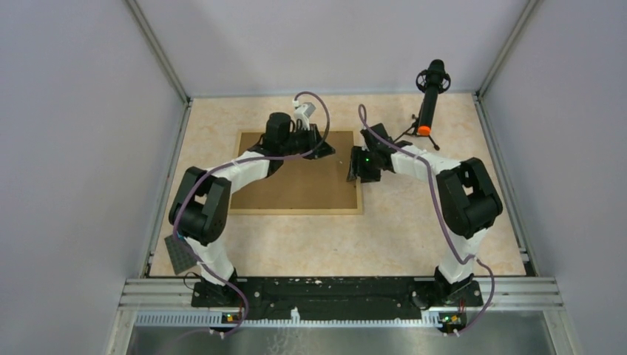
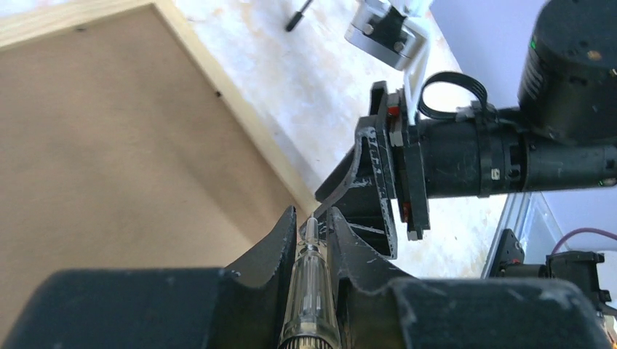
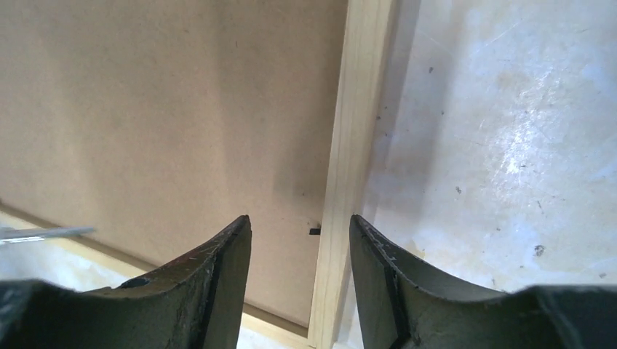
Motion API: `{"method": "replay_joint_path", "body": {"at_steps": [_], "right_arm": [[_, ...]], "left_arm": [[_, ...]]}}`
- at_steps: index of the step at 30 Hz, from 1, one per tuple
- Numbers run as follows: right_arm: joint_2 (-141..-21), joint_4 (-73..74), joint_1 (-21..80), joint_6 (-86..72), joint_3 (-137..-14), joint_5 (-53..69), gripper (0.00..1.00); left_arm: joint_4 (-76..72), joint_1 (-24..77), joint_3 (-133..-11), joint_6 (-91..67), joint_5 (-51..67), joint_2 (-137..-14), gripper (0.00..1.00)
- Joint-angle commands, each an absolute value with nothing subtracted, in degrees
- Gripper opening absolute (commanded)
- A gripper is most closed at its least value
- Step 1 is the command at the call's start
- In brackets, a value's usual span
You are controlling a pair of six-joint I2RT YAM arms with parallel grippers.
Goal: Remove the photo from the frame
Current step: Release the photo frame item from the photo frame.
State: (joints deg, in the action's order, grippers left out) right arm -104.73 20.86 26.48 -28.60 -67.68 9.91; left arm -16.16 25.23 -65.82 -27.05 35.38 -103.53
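1. The table (image 1: pixel 414 237) carries the frame (image 1: pixel 310 211), which lies face down in the centre-left of the top view with its brown back upward.
2. The frame is the only holder here. The backing board (image 1: pixel 303 185) fills it edge to edge and sits flush inside the wood. The photo shows in no view; it probably lies under that board, print side down.
3. Step in hand, as I judge it: freeing the backing, with the photo itself not yet reached. Nothing is lifted or tilted out of the frame.
4. The right gripper (image 3: pixel 300 219) hovers at the frame's right side, mid-right of the top view. Its fingers stand apart with nothing between them, straddling the wooden edge from above.
5. The left gripper (image 2: pixel 311 214) is at the upper part of the frame and is clamped on a clear-handled screwdriver (image 2: pixel 311 291), whose metal tip points out past its fingertips.
6. A small black tab (image 3: pixel 314 231) sits at the inner edge of the wood, just between the right fingers in the wrist view.
7. The next move calls for turning or prying such tabs clear of the board. A thin tip must be set precisely against a small part, while the frame is kept from sliding.
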Motion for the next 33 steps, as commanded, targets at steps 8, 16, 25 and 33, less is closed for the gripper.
{"method": "replay_joint_path", "body": {"at_steps": [8, 16, 25, 33], "right_arm": [[-107.74, 29.29, 30.61, -31.45, -70.98, -3.35, 0.46], [-106.26, 30.34, 31.37, -30.94, -69.41, -6.22, 0.47], [-103.88, 29.32, 31.88, -31.12, -67.02, -7.47, 0.48], [-109.04, 29.96, 32.34, -32.54, -71.12, -6.84, 0.49]], "left_arm": [[-12.34, 20.14, -60.73, -23.82, 35.43, -95.76, 0.0], [-13.07, 19.38, -60.19, -24.17, 35.58, -95.71, 0.0], [-12.82, 19.07, -60.21, -24.32, 35.86, -95.98, 0.0], [-13.05, 19.06, -60.38, -25.55, 35.51, -96.87, 0.0]]}}
